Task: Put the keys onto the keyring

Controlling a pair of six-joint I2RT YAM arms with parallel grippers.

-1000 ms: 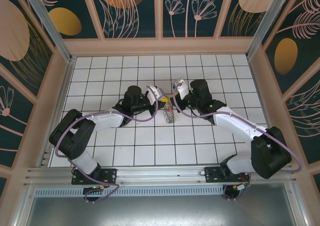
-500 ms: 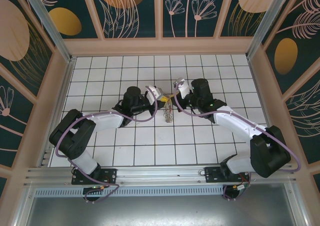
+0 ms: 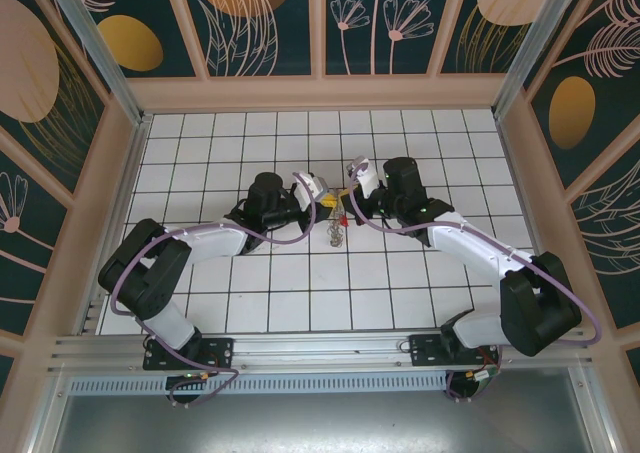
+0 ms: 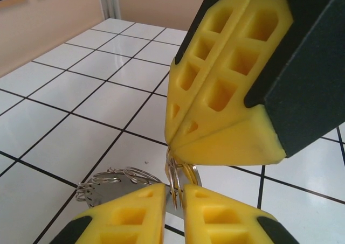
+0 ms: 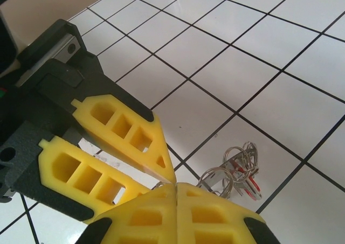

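The keyring [image 3: 337, 235] is a bunch of wire loops on a flat metal plate, hanging between the two grippers over the middle tiles. My right gripper [image 3: 346, 205] is shut on one of its loops, and its shut yellow fingertips [image 4: 173, 139] pinch the wire. My left gripper [image 4: 175, 193] sits just below with its jaws a little apart; thin loops pass through the gap. The plate and loops [image 4: 108, 182] trail toward the floor. In the right wrist view the keyring [image 5: 229, 171] carries the red-headed keys [image 5: 247, 180] beside my right gripper [image 5: 177, 186].
White tiled floor [image 3: 290, 303] with dark grout lines lies all round the grippers. Low tan walls [image 3: 320, 93] with patterned panels above enclose the floor on three sides. A metal rail [image 3: 320, 348] runs along the near edge by the arm bases.
My left gripper's jaws have parted slightly around the loops. The hanging keyring has sunk a little lower. Both arms have barely moved.
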